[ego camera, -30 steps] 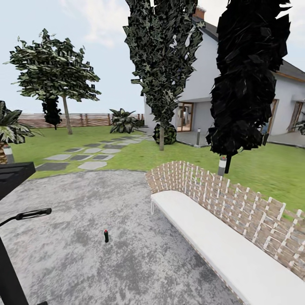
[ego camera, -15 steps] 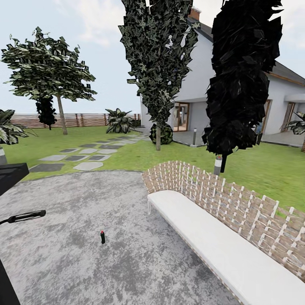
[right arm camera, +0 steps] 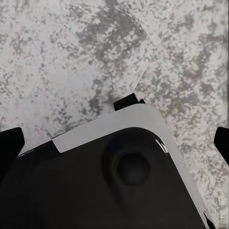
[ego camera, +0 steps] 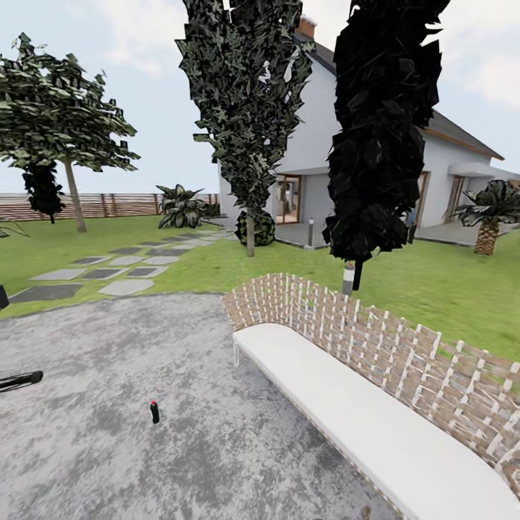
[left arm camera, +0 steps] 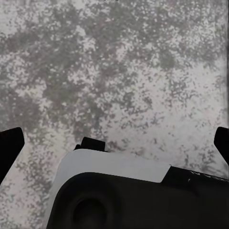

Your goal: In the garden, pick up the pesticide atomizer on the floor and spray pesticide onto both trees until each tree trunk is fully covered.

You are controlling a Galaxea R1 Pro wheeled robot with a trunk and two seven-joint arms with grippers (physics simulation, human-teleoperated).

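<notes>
With both claws spread and grasping nothing above the paving, we risk tipping the small pesticide atomizer [ego camera: 154,412], upright on the grey paved patch [ego camera: 87,433], if we approach carelessly.

Mottled grey paving [ego camera: 217,433], rough and matt, lies beside a bench [ego camera: 375,426] with a smooth white seat and woven wicker-like back; behind it, a brown slatted wooden fence [ego camera: 108,204] borders the matt lawn [ego camera: 433,289].
</notes>
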